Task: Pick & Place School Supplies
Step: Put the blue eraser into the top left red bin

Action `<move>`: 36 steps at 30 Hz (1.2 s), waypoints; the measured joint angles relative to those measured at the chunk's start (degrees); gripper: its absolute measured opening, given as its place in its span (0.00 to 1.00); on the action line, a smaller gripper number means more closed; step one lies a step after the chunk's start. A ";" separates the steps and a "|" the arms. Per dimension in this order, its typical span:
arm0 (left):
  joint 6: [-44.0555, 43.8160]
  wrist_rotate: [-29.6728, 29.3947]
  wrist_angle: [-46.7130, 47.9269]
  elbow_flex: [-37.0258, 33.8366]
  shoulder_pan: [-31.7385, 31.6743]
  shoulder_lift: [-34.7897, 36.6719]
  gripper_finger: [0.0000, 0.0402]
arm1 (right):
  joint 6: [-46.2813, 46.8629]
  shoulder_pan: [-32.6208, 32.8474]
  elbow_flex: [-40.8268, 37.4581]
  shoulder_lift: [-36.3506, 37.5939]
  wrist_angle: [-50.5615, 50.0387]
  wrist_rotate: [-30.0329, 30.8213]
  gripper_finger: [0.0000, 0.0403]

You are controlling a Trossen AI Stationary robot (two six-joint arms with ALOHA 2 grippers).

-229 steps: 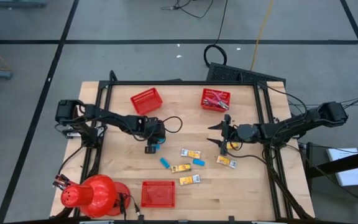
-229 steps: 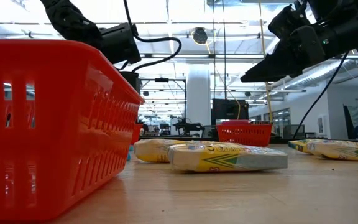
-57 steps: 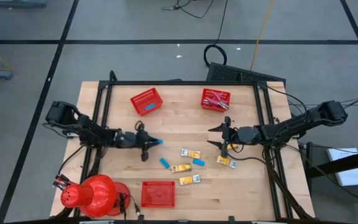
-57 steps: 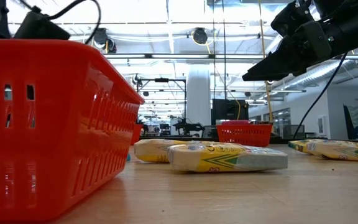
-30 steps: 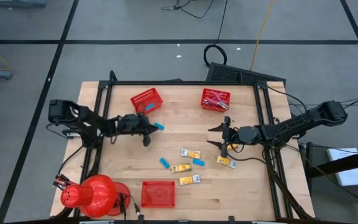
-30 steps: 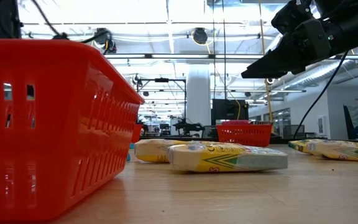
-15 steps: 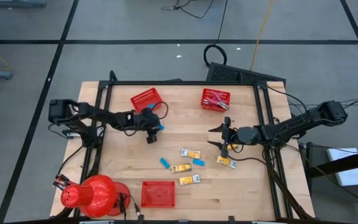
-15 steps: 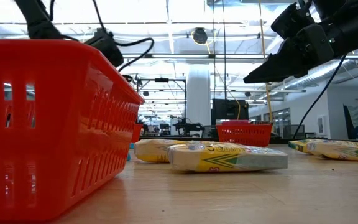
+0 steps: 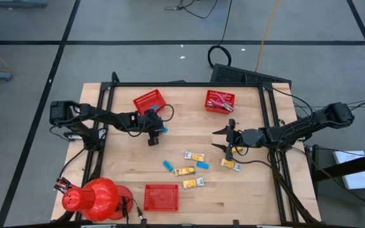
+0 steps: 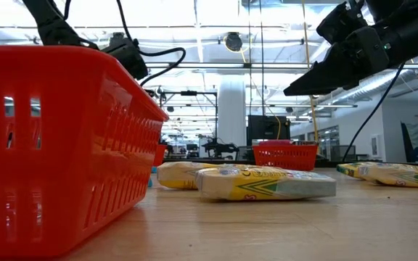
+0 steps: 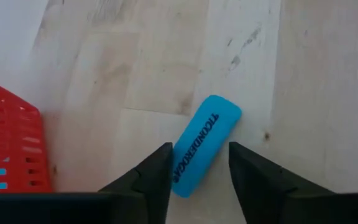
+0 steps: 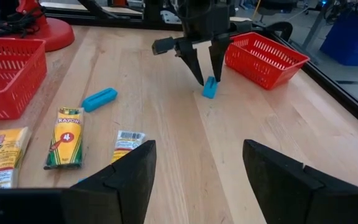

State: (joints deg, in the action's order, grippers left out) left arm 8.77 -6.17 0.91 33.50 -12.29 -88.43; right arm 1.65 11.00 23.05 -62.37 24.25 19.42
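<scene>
My left gripper (image 9: pixel 155 131) points down at the table just near of the far-left red basket (image 9: pixel 149 101). It is open, its fingers on either side of the near end of a light-blue block (image 11: pixel 204 146) that lies flat on the wood; the block also shows in the high view (image 9: pixel 163 128) and the right wrist view (image 12: pixel 210 88). My right gripper (image 9: pixel 224 139) hangs open and empty above the table's right half, beside a yellow packet (image 9: pixel 230 164). My left gripper's fingers stand astride the block's near end (image 11: pixel 185 180). One fingertip (image 11: pixel 160 165) is close against the block's side and a gap shows at the other. I cannot tell whether it touches the block.
Two more blue blocks (image 9: pixel 168 166) (image 9: pixel 202 164) and three yellow packets (image 9: pixel 194 156) (image 9: pixel 184 171) (image 9: pixel 192 183) lie mid-table. The far-right basket (image 9: pixel 220 101) holds pink-handled tools. A third basket (image 9: pixel 161 197) and a red dome (image 9: pixel 94 197) stand at the near edge.
My left gripper has gone a little toward the table's far edge and has tipped from lying level to pointing down over the blue block. The block stays at about the same spot near the far-left basket.
</scene>
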 joint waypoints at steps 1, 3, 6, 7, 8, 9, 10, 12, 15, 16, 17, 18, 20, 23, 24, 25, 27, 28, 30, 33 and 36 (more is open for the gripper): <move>0.12 -0.03 -0.16 0.00 0.00 -0.34 0.37 | -0.06 0.00 0.00 0.00 0.16 0.00 0.57; 0.37 -0.12 -0.76 0.07 0.00 -1.27 0.33 | -0.28 0.00 0.00 0.00 0.79 0.00 0.57; 0.59 -0.36 -1.78 0.11 0.02 -3.00 0.31 | -0.58 0.00 0.00 0.02 0.79 -0.02 0.57; 0.65 -0.31 -2.09 0.11 0.00 -3.65 0.30 | -0.59 0.00 0.00 0.02 0.82 -0.02 0.57; 0.70 -0.27 -2.45 0.10 0.02 -4.20 0.30 | -0.59 0.00 0.00 0.02 0.83 -0.02 0.57; 0.55 -0.23 -2.59 0.15 0.02 -4.69 0.30 | -0.59 0.00 0.00 0.02 0.81 -0.02 0.57; 0.21 -0.20 -2.64 0.18 0.00 -5.16 0.30 | -0.59 0.00 0.00 0.02 0.83 -0.02 0.57; -0.18 -0.24 -2.87 0.20 0.02 -5.76 0.27 | -0.61 0.00 0.00 0.02 0.81 -0.02 0.57; -1.08 -0.26 -2.80 0.20 0.04 -6.02 0.15 | -0.79 0.00 0.00 0.02 1.00 -0.02 0.57; -1.62 -0.27 -2.76 0.20 0.04 -5.99 0.13 | -0.79 0.00 0.00 0.02 0.99 -0.02 0.57; -2.06 -0.26 -2.79 0.18 0.04 -5.98 0.13 | -0.81 0.00 0.00 0.02 0.99 -0.02 0.57; -2.51 -0.26 -2.89 0.14 0.04 -5.98 0.13 | -0.81 0.00 0.00 0.02 1.01 -0.02 0.57; -2.97 -0.29 -3.27 0.08 0.26 -6.01 0.13 | -0.79 0.00 0.00 0.02 1.03 -0.02 0.57; -4.16 -0.27 -5.15 -0.04 0.71 -6.11 0.13 | -0.73 -0.01 0.00 0.02 1.03 -0.02 0.57; -4.49 -0.26 -6.33 -0.14 0.82 -6.12 0.13 | -0.70 0.00 0.00 0.02 1.03 -0.02 0.57; -4.66 -0.32 -7.17 -0.17 0.94 -5.89 0.13 | -0.70 0.00 0.00 0.02 1.03 -0.02 0.57; -4.92 -0.37 -9.16 -0.29 1.00 -5.50 0.13 | -0.66 0.00 0.00 0.02 1.06 -0.02 0.57; -5.03 -0.38 -10.42 -0.31 0.98 -5.31 0.13 | -0.65 0.00 0.00 0.02 1.12 -0.02 0.57; -5.18 0.24 -12.43 -0.35 0.72 -4.72 0.13 | -0.63 0.00 0.00 0.02 1.14 -0.02 0.57; -5.39 2.50 -16.02 -0.33 0.37 -4.39 0.05 | -0.63 -0.01 0.00 0.01 1.16 -0.02 0.57; -5.40 2.62 -20.35 -0.88 -0.13 -4.42 0.00 | -0.61 0.00 0.00 0.00 1.13 -0.04 0.57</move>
State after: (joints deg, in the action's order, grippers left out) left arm 3.37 -3.55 -19.44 32.62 -12.42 -92.85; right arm 1.04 11.00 23.05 -62.37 25.38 19.38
